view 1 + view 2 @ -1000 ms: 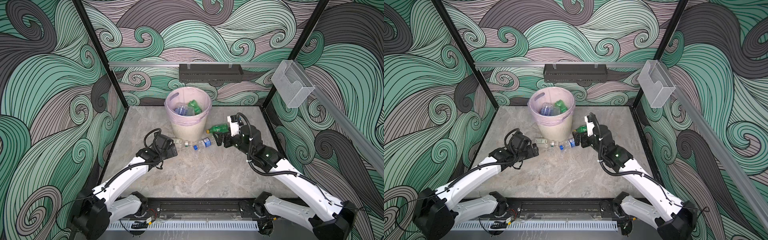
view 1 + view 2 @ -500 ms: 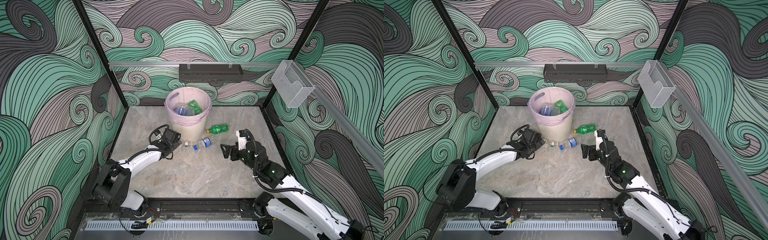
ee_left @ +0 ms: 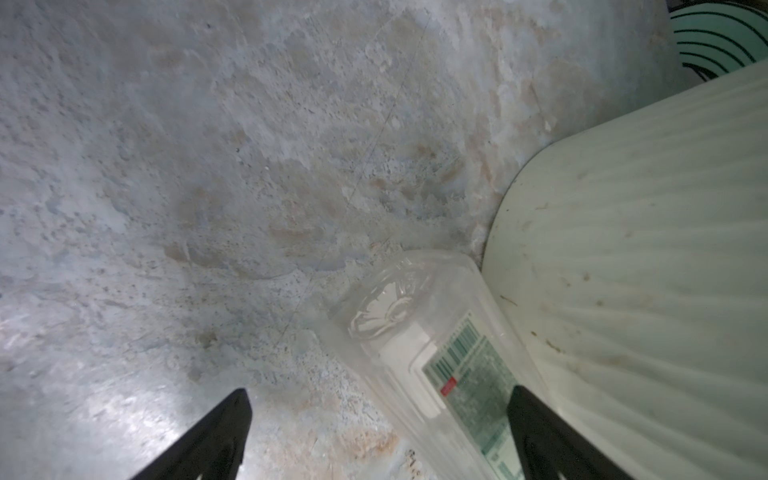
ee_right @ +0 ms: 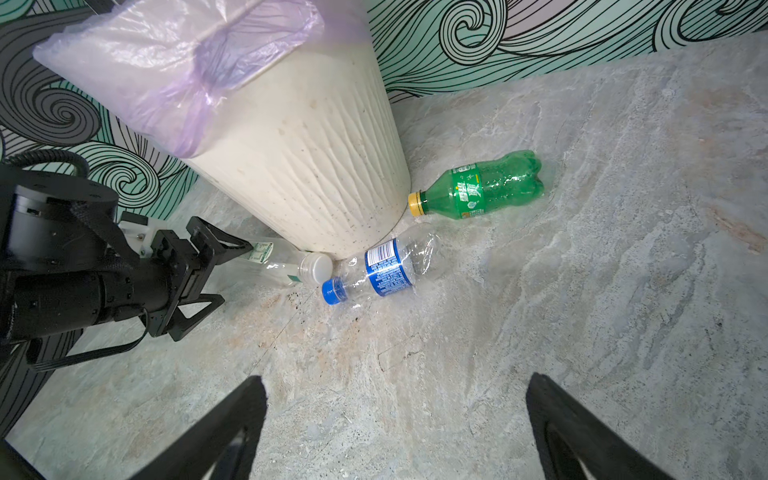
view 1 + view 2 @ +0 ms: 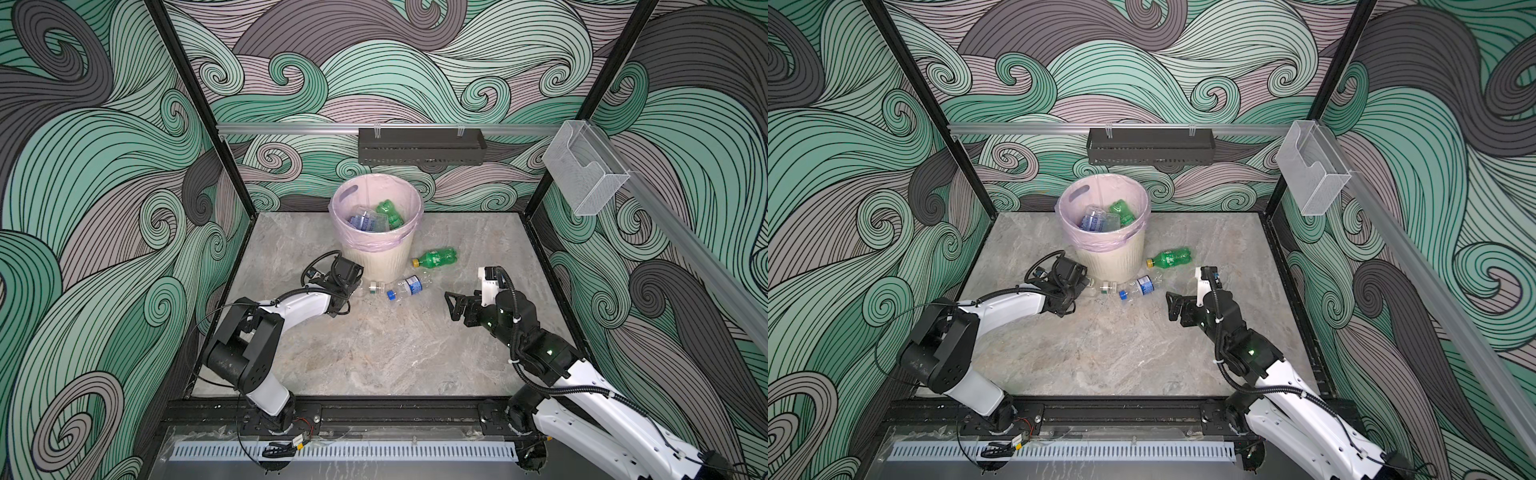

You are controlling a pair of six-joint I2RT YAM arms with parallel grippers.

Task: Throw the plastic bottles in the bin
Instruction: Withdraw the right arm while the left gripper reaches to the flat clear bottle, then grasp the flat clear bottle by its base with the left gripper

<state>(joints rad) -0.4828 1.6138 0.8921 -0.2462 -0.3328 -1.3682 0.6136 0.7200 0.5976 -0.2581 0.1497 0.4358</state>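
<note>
Bin (image 5: 386,259) holds several bottles (image 5: 368,218); three lie at its foot, left gripper (image 3: 380,395) open astride the white-capped bottle (image 3: 415,332), right gripper (image 4: 395,384) open, empty.

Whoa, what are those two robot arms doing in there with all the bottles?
They are tidying plastic bottles into the bin. Some bottles already lie inside it, and three lie on the floor by its foot. The left gripper is open, with the clear white-capped bottle between its jaws, lying against the bin and not squeezed yet. The right gripper is open and empty over bare floor, facing the blue-labelled bottle and the green bottle.
</note>
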